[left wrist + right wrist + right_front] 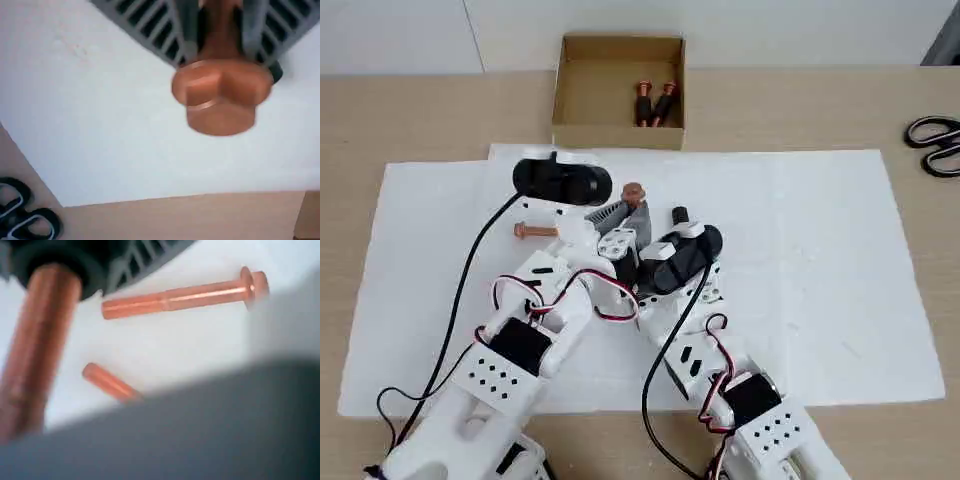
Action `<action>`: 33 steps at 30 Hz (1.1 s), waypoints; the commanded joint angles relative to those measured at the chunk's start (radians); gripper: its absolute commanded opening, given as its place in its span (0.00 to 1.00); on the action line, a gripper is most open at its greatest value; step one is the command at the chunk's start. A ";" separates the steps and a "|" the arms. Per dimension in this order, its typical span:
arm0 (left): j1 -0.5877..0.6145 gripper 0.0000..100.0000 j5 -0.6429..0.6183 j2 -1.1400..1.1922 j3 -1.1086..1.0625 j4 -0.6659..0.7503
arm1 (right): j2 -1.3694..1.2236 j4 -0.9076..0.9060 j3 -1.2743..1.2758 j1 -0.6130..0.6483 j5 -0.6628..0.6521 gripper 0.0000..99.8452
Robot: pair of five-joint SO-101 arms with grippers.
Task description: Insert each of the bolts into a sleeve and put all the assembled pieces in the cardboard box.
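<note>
Currently the left jaws are pinched on a copper bolt point(220, 95), closed on the shaft just behind the hex head; the head faces the left wrist camera. The right wrist view catches the other end of that bolt: bare shaft sticking out of a dark sleeve point(55, 252), with a ribbed grey jaw beside it (whether the grip bears on sleeve or shaft, can't tell). The right jaws sit close up against the same bolt in the high view, right next to the left ones; spread or closed, cannot tell.

A loose bolt point(185, 292) lies flat on the white sheet point(800, 250) near the held one, left of the jaws in the high view, with no sleeve on it; a second copper shaft end point(107, 382) lies near it, the rest hidden behind a grey blur. The left arm point(510, 350) comes in from the lower left of the high view and the right arm point(750, 400) from the lower right; they meet around the middle of the sheet.

The cardboard box point(610, 135) sits on the worktop point(420, 110) at the sheet's far edge, top open; two assembled pieces point(655, 103) lie side by side inside, toward its right side. Scissors point(935, 145) lie on the worktop at the far right, off the sheet, well apart from the rest.
</note>
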State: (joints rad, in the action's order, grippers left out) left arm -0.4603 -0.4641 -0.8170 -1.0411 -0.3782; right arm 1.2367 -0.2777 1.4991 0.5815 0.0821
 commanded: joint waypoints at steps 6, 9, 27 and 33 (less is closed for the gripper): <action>-0.002 0.01 0.008 -0.038 0.007 -0.032 | 0.027 -0.002 -0.020 -0.002 0.011 0.00; -0.011 0.01 0.009 -0.038 0.007 -0.040 | 0.027 -0.002 -0.020 -0.002 0.011 0.00; -0.060 0.01 0.037 -0.040 0.015 -0.210 | 0.027 -0.002 -0.020 -0.002 0.008 0.00; -0.072 0.01 0.066 -0.040 0.015 -0.210 | 0.027 -0.002 -0.020 -0.002 0.006 0.00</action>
State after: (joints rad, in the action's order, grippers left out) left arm -0.5247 -0.4104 -0.8309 -1.0411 -0.5854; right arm 1.2367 -0.2823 1.4991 0.5769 0.0821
